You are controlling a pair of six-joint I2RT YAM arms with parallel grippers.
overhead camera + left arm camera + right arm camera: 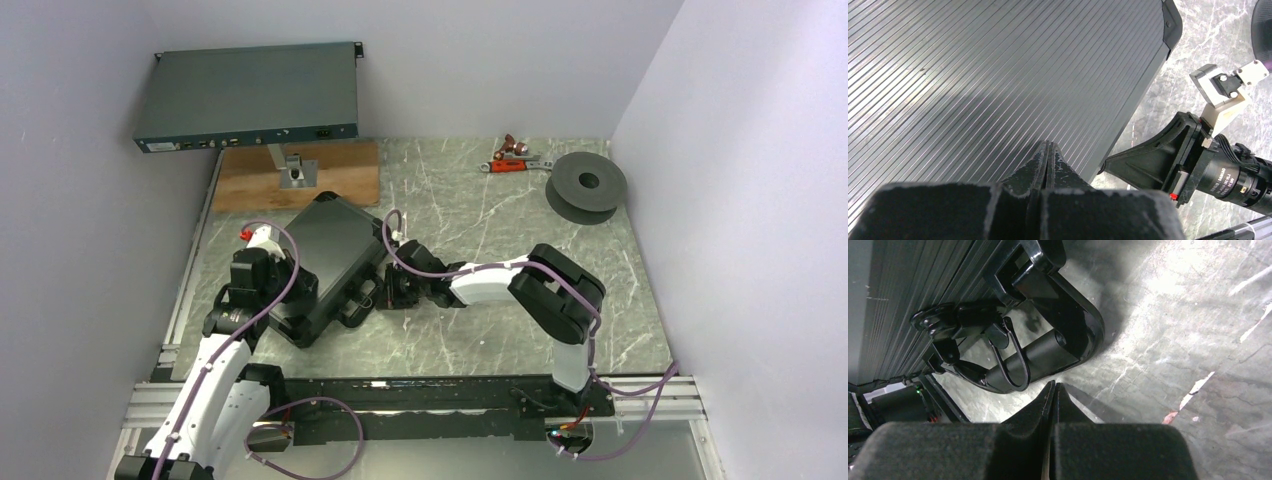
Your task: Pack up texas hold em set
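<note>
Both jaws closed, empty, left over shut briefcase (335, 250) lid, right near handle (1048, 354).

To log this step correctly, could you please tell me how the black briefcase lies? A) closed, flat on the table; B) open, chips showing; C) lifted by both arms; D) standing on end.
A: the briefcase lies flat on the table with its ribbed lid shut, its handle at one edge, no contents showing.
</note>
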